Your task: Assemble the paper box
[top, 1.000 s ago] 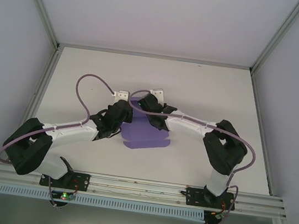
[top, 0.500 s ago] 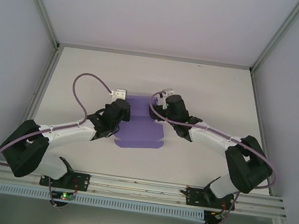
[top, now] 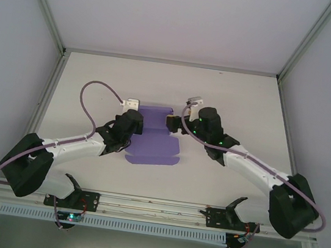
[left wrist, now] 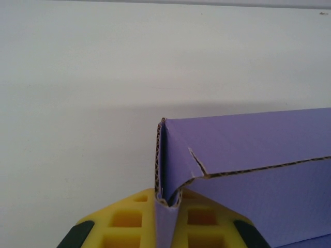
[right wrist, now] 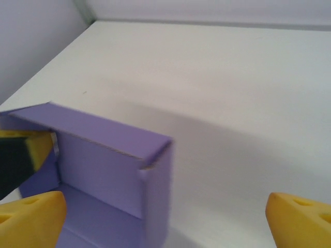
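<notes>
Overhead: table (top: 248,105) carries the paper box (top: 154,136), lying between both grippers.
Left wrist: left gripper (left wrist: 166,217) pinched on the box's folded corrugated wall.
Right wrist: right gripper (right wrist: 165,219) spread wide, empty, box corner just ahead.

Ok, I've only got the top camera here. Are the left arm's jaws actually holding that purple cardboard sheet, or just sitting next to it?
Observer: Holding it. In the left wrist view, the left jaws are shut on the purple corrugated paper box, pinching a doubled upright wall at its corner between the yellow pads.
Operator: And the right jaws?
Observer: Wide open in the right wrist view. The yellow fingertips are spread far apart, and the box's raised corner stands ahead of the gap, not clamped.
</notes>
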